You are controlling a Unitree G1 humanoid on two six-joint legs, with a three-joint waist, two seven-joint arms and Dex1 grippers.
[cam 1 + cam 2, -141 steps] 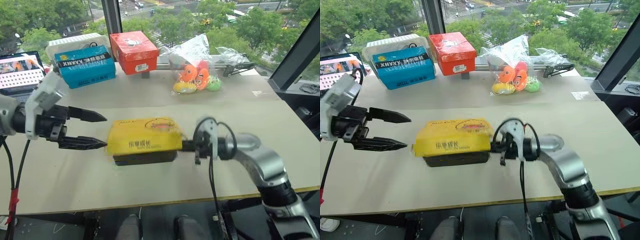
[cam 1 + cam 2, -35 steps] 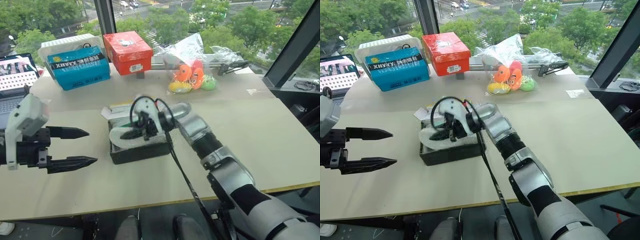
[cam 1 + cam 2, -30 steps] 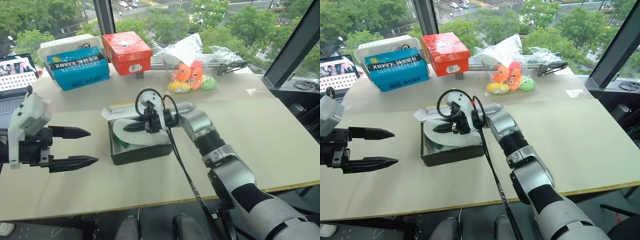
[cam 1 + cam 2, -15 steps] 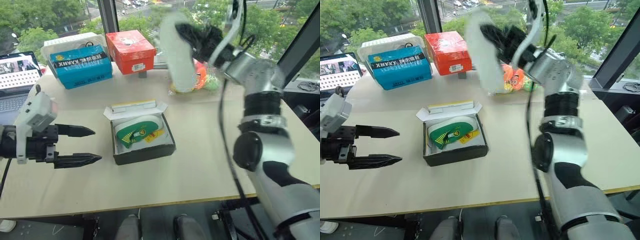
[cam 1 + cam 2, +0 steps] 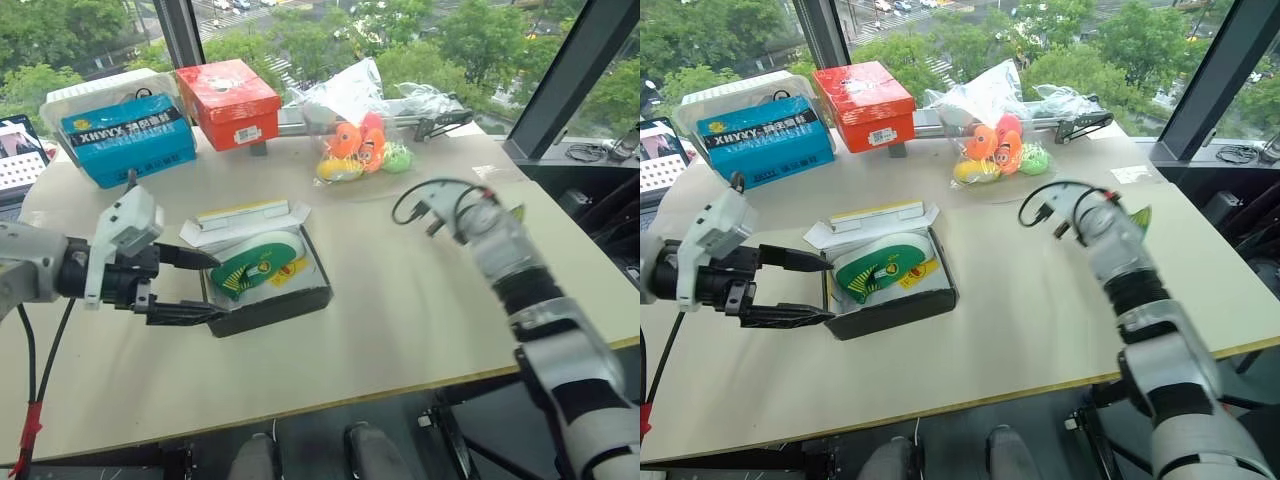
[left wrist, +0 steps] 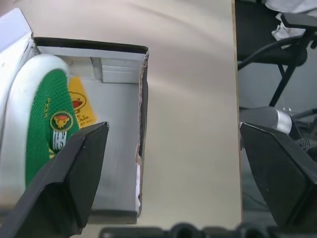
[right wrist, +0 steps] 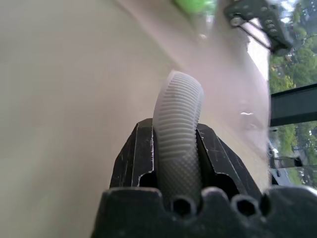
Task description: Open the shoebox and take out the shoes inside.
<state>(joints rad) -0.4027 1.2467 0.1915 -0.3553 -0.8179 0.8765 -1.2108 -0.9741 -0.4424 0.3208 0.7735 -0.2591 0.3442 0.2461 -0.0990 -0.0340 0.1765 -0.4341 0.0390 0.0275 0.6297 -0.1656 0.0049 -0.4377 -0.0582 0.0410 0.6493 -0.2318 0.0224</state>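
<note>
the shoebox [image 5: 262, 275] sits open near the middle of the table [image 5: 400, 300], its lid folded back toward 12 o'clock. 1 green shoe [image 5: 252, 264] lies inside on its side, pale sole toward 12 o'clock, a yellow tag beside it.

the left gripper [image 5: 196, 285] is at the box's 9 o'clock edge, its 2 black fingers spread wide; the upper tip is level with the rim near the shoe's heel and the lower tip runs along the outside of the near wall. it holds nothing.

the right gripper [image 7: 178, 151] is out over bare table at about 3 o'clock of the box, well apart from it, fingers pressed onto the ribbed white sole of the other shoe [image 7: 178, 124]. in the head views that hand is blurred and the shoe hard to make out.

risks, as i judge them: the lower left finger could catch the box wall and shove or tip the light box instead of reaching the shoe. a pinch on the rounded sole edge alone may slip. the right hand's narrow grip could drop its shoe if it swings.
</note>
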